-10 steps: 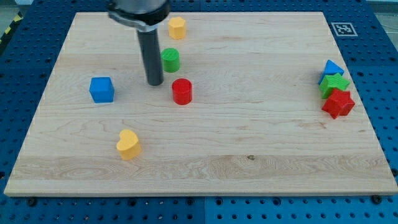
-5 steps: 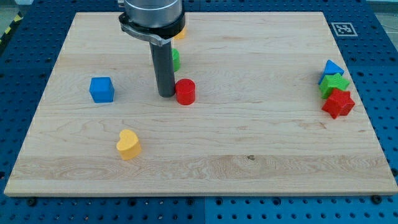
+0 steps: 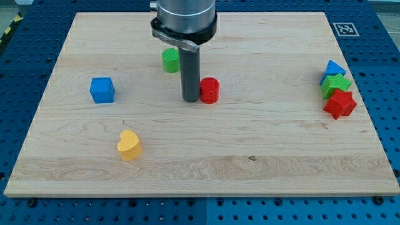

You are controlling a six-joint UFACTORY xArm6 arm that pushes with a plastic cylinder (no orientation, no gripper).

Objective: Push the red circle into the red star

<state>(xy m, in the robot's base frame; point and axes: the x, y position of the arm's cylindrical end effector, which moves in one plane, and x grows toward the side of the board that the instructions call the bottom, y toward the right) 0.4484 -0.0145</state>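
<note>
The red circle (image 3: 209, 90) stands near the middle of the wooden board (image 3: 250, 156). My tip (image 3: 190, 99) touches its left side. The red star (image 3: 339, 104) lies far off at the view's right edge of the board, just below a green star (image 3: 335, 84) and a blue triangle (image 3: 334, 68). The rod rises from the tip to the arm's body at the view's top.
A green cylinder (image 3: 169, 60) stands up-left of the tip, partly behind the arm. A blue cube (image 3: 102, 90) lies at the view's left. A yellow heart (image 3: 129, 145) lies lower left. A marker tag (image 3: 344, 28) sits at the board's top right corner.
My tip has moved right, met the red circle and pushed it rightward. The arm now hides the yellow block at the view's top.
</note>
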